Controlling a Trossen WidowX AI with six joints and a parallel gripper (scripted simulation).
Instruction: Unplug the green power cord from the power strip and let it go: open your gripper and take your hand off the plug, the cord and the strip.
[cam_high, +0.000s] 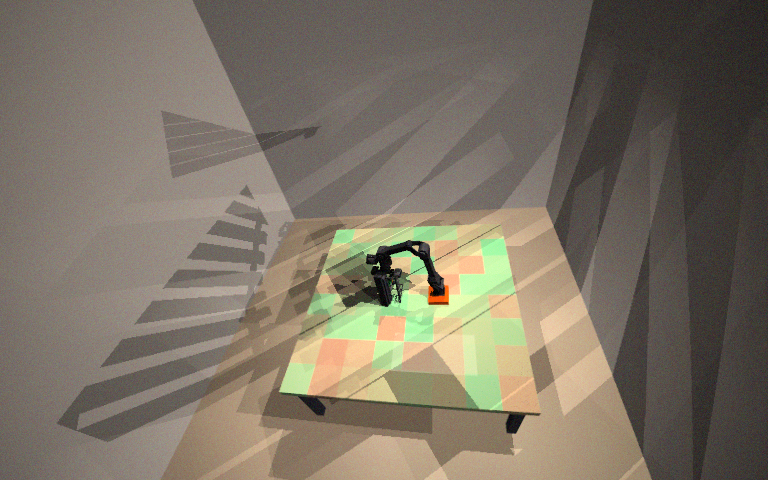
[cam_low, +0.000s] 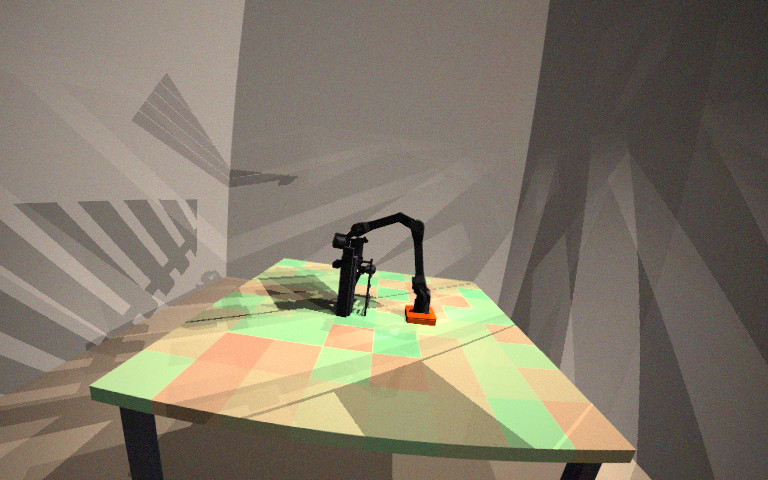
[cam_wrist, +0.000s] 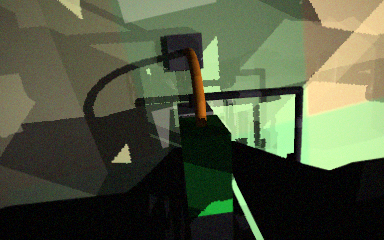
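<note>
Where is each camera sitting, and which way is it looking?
Top: high up, looking down at the whole table; shows the full arm, from orange base to gripper.
Exterior: beside the table, lower down, looking across it; shows the same arm arching over to the upright power strip.
Wrist: on the arm's end, looking along the dark fingers; shows the green plug between them, closing on it, with its orange cord.
Top and exterior both show the base and strip.
</note>
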